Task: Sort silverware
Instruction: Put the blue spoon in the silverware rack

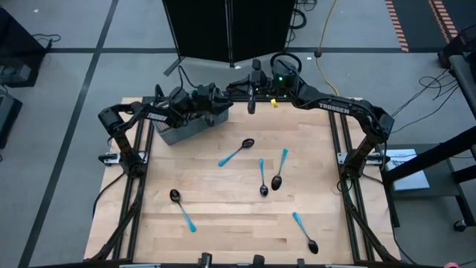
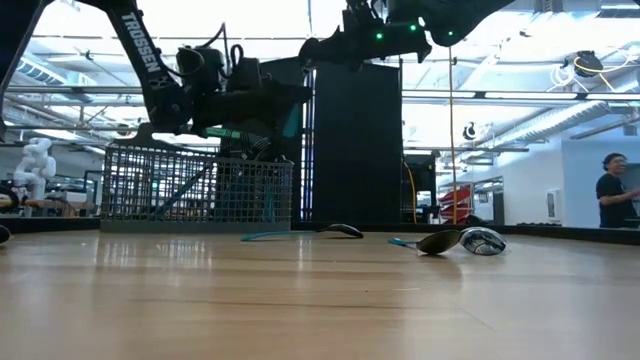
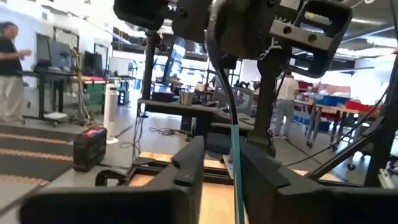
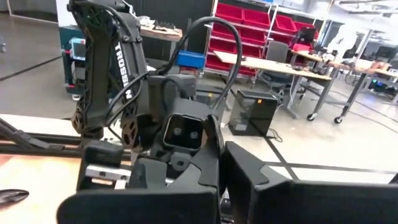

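Note:
Above the table's far left, by the grey wire-mesh basket (image 1: 186,128), my two grippers meet. One piece of silverware stands with its light-blue handle (image 3: 236,163) between the parted fingers of my open left gripper (image 3: 224,183); whether it touches them I cannot tell. My right gripper (image 4: 221,168) is shut, comes level from the right and sits just above the left gripper (image 1: 223,104). Several more blue-handled spoons (image 1: 238,152) lie flat on the wooden table. My right gripper is shut on the upper part of the piece, whose handle (image 3: 235,134) hangs down from it in the left wrist view. Its own body (image 3: 249,37) hides the place of contact. The fingers come level from the table's right. The piece is upright, clear of the table.
The basket (image 2: 195,185) stands at the far left corner under the left arm. Loose spoons lie mid-table (image 1: 262,177) (image 1: 280,170), near left (image 1: 182,208) and near right (image 1: 305,232). A tall black panel (image 2: 355,140) stands behind the table. A person (image 2: 612,190) stands far off.

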{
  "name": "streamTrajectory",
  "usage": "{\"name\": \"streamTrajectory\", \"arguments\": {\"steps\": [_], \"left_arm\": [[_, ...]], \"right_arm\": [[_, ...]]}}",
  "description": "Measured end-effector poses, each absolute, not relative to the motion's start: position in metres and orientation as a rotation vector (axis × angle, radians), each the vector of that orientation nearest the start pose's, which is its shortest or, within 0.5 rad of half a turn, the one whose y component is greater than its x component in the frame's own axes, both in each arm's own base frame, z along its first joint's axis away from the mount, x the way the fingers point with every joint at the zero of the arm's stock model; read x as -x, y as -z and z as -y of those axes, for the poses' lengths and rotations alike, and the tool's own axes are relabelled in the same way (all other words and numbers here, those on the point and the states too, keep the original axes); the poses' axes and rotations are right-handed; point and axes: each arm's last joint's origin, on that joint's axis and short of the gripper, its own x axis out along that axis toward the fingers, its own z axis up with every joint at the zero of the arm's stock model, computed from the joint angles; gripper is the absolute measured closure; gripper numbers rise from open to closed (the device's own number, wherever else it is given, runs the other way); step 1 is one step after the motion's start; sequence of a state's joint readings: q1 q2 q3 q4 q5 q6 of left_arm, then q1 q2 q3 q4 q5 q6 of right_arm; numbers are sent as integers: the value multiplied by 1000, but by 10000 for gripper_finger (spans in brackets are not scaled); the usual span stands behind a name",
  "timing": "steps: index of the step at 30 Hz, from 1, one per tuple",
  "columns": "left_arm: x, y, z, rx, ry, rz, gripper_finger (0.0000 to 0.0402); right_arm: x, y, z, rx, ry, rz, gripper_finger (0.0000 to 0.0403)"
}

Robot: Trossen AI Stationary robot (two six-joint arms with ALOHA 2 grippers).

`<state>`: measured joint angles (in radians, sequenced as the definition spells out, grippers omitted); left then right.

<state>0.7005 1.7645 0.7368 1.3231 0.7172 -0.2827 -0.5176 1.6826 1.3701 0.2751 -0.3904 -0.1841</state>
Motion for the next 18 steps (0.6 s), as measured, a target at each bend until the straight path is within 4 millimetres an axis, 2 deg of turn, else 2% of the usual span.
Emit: {"name": "streamTrajectory", "arguments": {"steps": [5, 8, 11, 14, 18], "left_arm": [[-252, -222, -212, 107, 52, 225, 275], [-235, -232, -223, 120, 22, 208, 265], [-218, -245, -228, 148, 35, 187, 264], [-202, -263, -228, 152, 76, 189, 263], [-185, -293, -213, 116, 129, 204, 263]], "right_arm": [[-346, -346, 188, 156, 133, -44, 402], [-338, -352, 190, 148, 136, -44, 403], [-325, -368, 193, 160, 165, -4, 403], [-315, -378, 196, 177, 191, 28, 403], [-317, -369, 208, 135, 213, 26, 403]]}}
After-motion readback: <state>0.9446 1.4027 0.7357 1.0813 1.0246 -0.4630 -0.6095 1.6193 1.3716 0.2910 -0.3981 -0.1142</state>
